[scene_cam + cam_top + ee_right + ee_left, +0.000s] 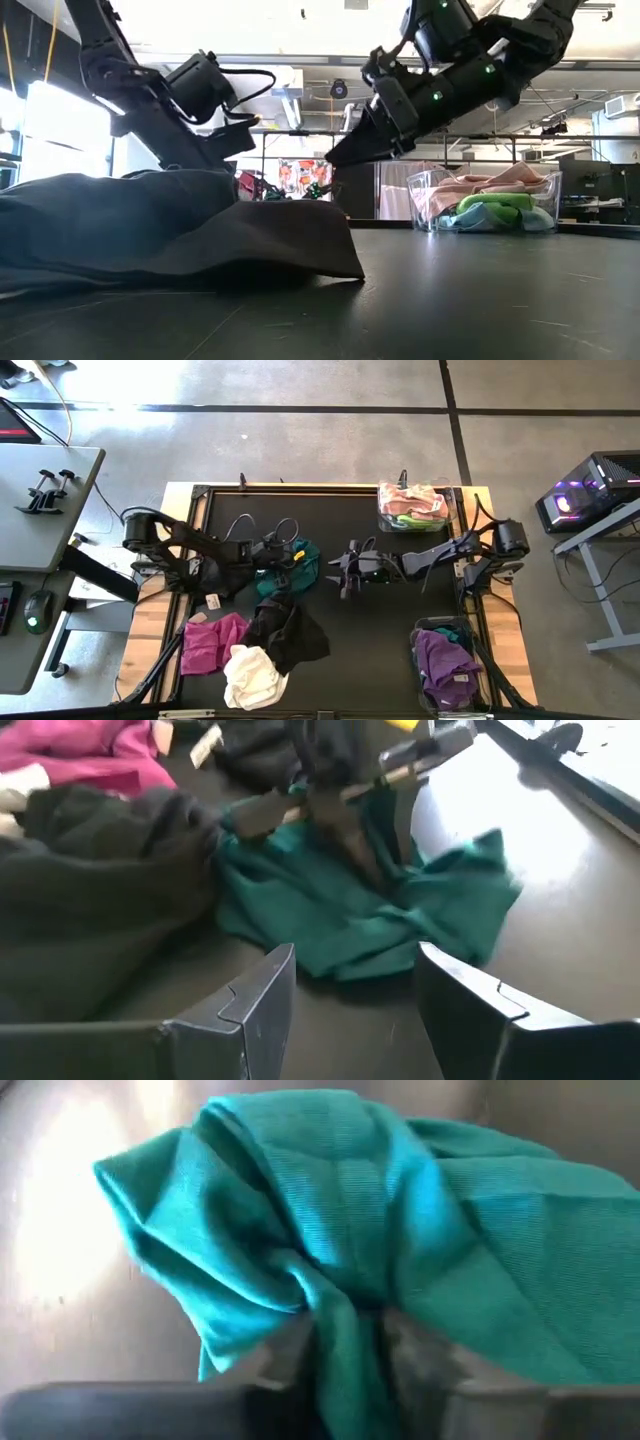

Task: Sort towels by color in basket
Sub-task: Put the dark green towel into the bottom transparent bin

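Observation:
A teal towel [300, 565] [380, 915] lies bunched near the table's middle, and my left gripper [283, 558] [345, 1338] is shut on it. My right gripper [345, 570] [350, 1005] hovers open just right of the towel, fingers pointing at it without touching. A black towel [290, 632] [180, 230], a magenta towel [212, 642] and a cream towel [255, 675] lie in a heap at the near left. In the low view the black towel hides the teal one. My left gripper pinches a raised fold [335, 1315] near the middle of the teal towel between its two fingers [285, 1355]. In the right wrist view it comes down on the cloth slanting from the table's left [345, 845]. The towel's outer parts [470, 895] still rest on the table.
A clear basket [412, 507] [490, 200] at the far right corner holds peach-pink and lime green towels. Another basket [447, 665] at the near right holds purple towels. Bare dark table [370, 650] lies between the heap and the baskets.

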Robot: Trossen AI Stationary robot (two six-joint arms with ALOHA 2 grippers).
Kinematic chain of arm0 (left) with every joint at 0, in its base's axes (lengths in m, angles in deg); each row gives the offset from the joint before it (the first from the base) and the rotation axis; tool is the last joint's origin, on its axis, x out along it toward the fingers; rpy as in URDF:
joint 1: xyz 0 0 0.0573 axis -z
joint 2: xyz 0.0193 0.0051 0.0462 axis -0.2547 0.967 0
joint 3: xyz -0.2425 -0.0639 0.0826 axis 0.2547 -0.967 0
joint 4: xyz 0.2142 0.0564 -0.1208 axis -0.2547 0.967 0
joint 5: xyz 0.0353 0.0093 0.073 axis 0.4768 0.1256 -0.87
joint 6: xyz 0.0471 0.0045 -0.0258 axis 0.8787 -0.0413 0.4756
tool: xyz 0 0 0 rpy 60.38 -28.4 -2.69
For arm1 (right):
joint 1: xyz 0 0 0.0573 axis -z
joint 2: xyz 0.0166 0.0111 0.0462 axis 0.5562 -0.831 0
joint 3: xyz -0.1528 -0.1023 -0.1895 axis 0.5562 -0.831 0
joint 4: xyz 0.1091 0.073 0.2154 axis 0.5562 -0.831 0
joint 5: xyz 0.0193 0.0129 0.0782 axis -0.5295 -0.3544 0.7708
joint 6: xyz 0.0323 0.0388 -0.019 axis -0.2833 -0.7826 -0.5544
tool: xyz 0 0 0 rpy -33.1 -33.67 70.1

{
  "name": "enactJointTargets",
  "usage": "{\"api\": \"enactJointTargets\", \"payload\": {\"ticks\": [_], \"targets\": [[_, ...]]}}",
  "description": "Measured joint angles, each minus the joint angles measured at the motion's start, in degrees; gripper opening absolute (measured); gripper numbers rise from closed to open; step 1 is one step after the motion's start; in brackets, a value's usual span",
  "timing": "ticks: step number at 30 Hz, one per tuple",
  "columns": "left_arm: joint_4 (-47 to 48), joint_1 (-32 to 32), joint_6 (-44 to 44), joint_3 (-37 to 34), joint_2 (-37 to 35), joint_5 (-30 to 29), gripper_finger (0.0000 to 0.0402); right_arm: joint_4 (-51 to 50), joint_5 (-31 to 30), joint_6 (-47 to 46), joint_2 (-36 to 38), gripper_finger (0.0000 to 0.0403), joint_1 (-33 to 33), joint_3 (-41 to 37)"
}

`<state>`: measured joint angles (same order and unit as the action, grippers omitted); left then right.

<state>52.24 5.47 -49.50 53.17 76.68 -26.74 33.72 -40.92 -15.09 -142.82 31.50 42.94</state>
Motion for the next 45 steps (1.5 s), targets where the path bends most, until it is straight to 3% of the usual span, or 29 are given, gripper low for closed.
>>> {"api": "enactJointTargets", "payload": {"ticks": [2,4,11,14,18,22,25,29,35,40,45], "targets": [[-2.84,-0.04,0.64,-0.03,0.0,-0.23,0.003,-0.1,0.14,-0.43,-0.74,0.0195,-0.33,-0.01],[-3.56,0.01,0.63,0.71,-1.03,-0.29,0.0011,0.05,0.42,-0.01,-0.66,0.0195,-1.0,-0.03],[-0.03,2.85,6.46,4.6,-10.35,-0.45,0.0005,3.26,-5.0,5.12,6.94,0.0195,-6.18,-0.01],[-1.55,3.45,8.37,6.65,-14.48,2.68,0.0005,5.95,-3.3,8.5,9.88,0.0195,-7.55,-0.02],[-0.82,3.45,9.14,8.56,-16.98,8.4,0.0003,7.55,0.45,20.22,12.24,0.0195,-9.07,1.46],[-1.3,3.34,10.4,9.7,-17.81,9.94,0.0002,2.66,-9.53,28.41,12.22,0.0195,-10.08,5.76],[-0.81,3.3,10.36,9.64,-17.68,9.92,0.0002,-6.9,-16.09,29.9,11.97,0.0204,-9.17,10.35],[-1.49,3.3,10.36,9.66,-17.22,9.79,0.0001,-19.99,-14.4,26.18,11.35,0.0236,-6.83,15.39],[-4.61,3.52,10.32,9.69,-16.74,12.0,0.0001,-22.21,-12.37,26.17,6.6,0.0267,-4.67,16.19],[-7.71,5.24,8.79,9.68,-16.47,13.59,0.0001,-21.08,-12.49,26.17,1.42,0.0239,-4.38,16.18],[-11.21,6.99,10.23,9.48,-14.96,13.49,0.0001,-16.11,-12.57,21.33,-1.41,0.0162,-5.0,16.16]]}}
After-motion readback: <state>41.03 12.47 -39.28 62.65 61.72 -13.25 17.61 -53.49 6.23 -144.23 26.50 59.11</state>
